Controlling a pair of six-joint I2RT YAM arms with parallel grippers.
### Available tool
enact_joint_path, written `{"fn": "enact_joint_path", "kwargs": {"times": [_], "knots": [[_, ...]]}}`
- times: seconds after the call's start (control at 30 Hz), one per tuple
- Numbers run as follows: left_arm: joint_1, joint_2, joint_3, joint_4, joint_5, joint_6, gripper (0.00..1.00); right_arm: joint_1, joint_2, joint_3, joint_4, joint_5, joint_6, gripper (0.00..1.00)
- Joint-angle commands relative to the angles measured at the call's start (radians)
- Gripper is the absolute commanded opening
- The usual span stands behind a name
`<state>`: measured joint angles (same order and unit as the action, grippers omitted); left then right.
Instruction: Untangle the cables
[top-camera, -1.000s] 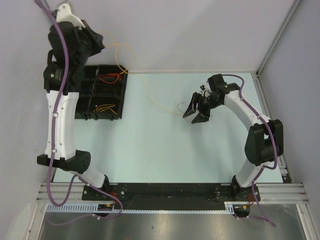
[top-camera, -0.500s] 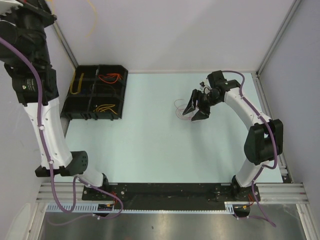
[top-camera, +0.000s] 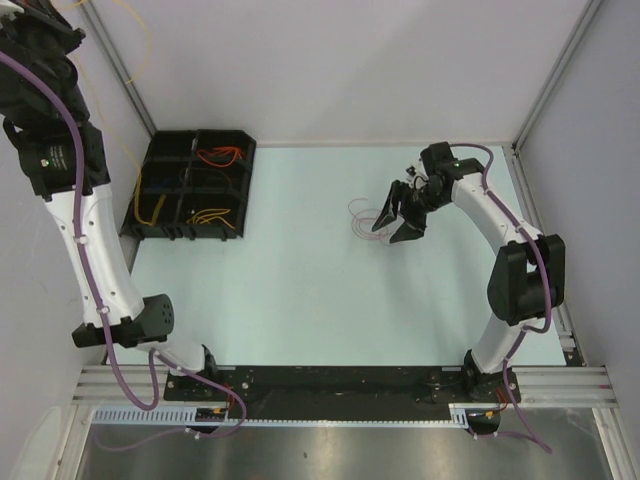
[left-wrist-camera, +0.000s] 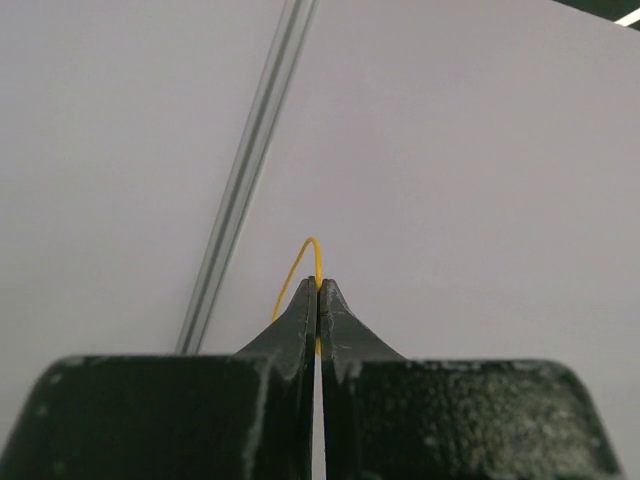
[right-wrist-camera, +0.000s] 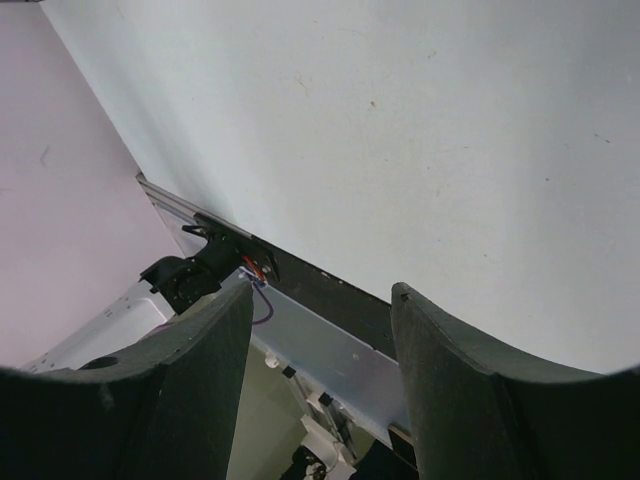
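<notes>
Jaws of left gripper (left-wrist-camera: 318, 286) pressed together on yellow cable (left-wrist-camera: 311, 241); right gripper (right-wrist-camera: 322, 290) spread apart, seemingly empty.

The top camera hangs above and behind the arm bases and looks steeply down, far enough off to hold the whole table (top-camera: 290, 290), both arms and the walls. The left wrist camera sits right behind the left gripper (left-wrist-camera: 318, 287), raised high, facing the wall and its post (left-wrist-camera: 250, 150) from near; it shares that post and the yellow cable (left-wrist-camera: 310, 241) with the top view. The right wrist camera looks past the right gripper (right-wrist-camera: 320, 300) back over the table to the base rail (right-wrist-camera: 305, 285), both also in the top view
</notes>
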<state>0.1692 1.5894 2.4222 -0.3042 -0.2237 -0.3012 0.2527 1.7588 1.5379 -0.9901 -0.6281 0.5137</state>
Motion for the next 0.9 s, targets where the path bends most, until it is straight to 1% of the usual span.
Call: {"fn": "enact_joint_path", "kwargs": {"times": [0.0, 0.1, 0.23, 0.37, 0.47, 0.6, 0.67, 0.87], "knots": [[0.061, 0.007, -0.014, 0.068, -0.025, 0.025, 0.0, -0.013, 0.021, 0.05, -0.056, 0.027, -0.029, 0.62], [0.102, 0.003, -0.043, 0.077, -0.014, -0.013, 0.0, -0.01, 0.028, 0.057, -0.079, 0.042, -0.032, 0.62], [0.131, -0.006, -0.087, 0.115, 0.007, -0.053, 0.0, 0.005, 0.053, 0.076, -0.099, 0.065, -0.021, 0.62], [0.147, -0.002, -0.08, 0.138, 0.044, -0.067, 0.0, 0.037, 0.091, 0.122, -0.13, 0.093, -0.014, 0.62], [0.156, 0.0, -0.078, 0.158, 0.044, -0.067, 0.0, 0.068, 0.129, 0.175, -0.157, 0.111, -0.007, 0.62], [0.191, 0.024, -0.055, 0.178, 0.069, -0.079, 0.0, 0.106, 0.185, 0.264, -0.203, 0.134, -0.006, 0.62], [0.21, 0.053, -0.012, 0.16, 0.092, -0.105, 0.0, 0.123, 0.215, 0.306, -0.223, 0.145, -0.004, 0.61], [0.266, 0.081, 0.008, 0.172, 0.129, -0.156, 0.0, 0.138, 0.258, 0.361, -0.246, 0.153, -0.001, 0.61]]}}
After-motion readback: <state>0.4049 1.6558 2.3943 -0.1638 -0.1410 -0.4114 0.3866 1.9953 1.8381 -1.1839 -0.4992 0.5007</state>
